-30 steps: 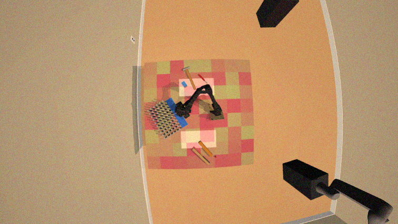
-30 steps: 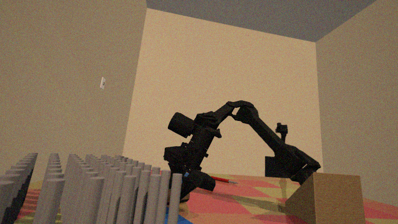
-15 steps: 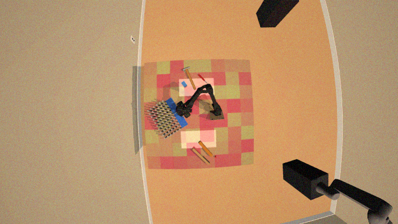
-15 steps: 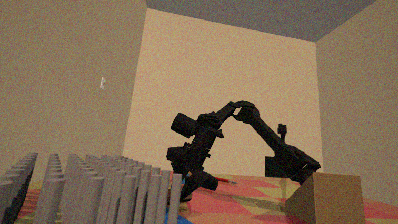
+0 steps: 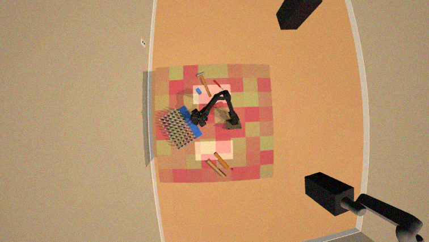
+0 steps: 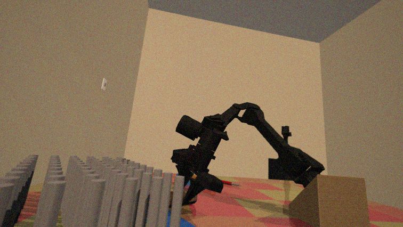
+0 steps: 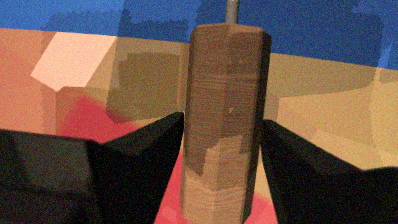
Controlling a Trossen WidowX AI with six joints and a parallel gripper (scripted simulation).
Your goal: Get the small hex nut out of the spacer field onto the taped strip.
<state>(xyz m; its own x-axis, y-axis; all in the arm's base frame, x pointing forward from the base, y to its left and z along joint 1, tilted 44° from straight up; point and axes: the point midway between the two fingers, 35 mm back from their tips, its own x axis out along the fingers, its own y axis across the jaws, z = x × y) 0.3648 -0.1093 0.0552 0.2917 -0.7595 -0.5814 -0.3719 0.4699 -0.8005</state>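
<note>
My gripper (image 7: 222, 124) is shut on the wooden handle (image 7: 222, 100) of a tool, with its thin metal shaft (image 7: 232, 10) running forward over the blue taped strip (image 7: 30, 15) (image 5: 196, 130). In the overhead view the hand is beside the strip, on the side away from the metal spacers (image 5: 177, 127) (image 6: 128, 197). The spacers stand upright in rows. A thin shaft reaches from the hand across the strip toward the field's edge; its tip cannot be made out. The nut cannot be made out in any view.
A hammer (image 5: 205, 85), a red screwdriver (image 5: 217, 83) and a small blue block (image 5: 198, 90) lie at the top in the overhead view. An orange-handled tool (image 5: 221, 161) and a wooden-handled tool (image 5: 215, 167) lie at the bottom. A wooden block (image 6: 341, 200) stands right in the low view.
</note>
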